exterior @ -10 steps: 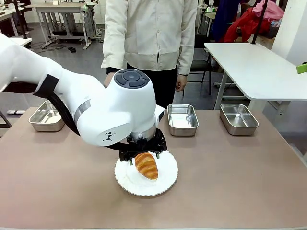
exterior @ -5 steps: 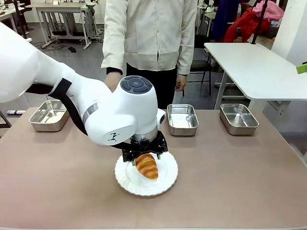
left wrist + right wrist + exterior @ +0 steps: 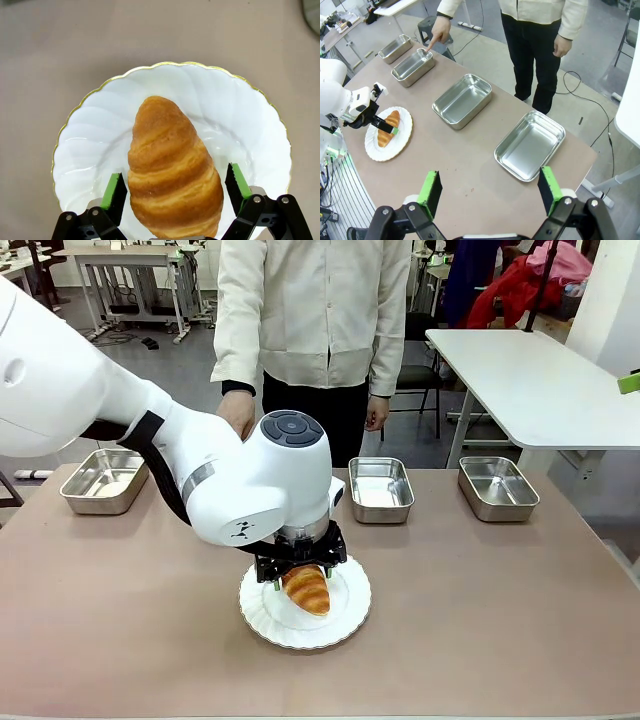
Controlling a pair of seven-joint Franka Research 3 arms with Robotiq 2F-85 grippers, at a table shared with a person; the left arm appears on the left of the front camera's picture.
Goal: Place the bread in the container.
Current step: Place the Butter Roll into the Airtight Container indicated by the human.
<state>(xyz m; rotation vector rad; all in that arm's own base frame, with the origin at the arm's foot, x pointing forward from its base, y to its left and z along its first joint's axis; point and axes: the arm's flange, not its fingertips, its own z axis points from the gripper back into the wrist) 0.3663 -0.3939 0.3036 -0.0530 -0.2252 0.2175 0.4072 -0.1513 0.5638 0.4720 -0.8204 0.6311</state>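
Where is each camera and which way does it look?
Front view: between the arms, facing the person across the table; left gripper over the bread.
Left wrist view: on that wrist, looking down at the plate; its fingers flank the bread.
Right wrist view: up high, looking down at the pans; open right gripper below.
All three show the bread.

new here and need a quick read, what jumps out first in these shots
The golden bread lies on a white plate near the middle of the table, with the left pincer open on either side of it. At the far edge, a person's hand points at one steel pan in the row there.
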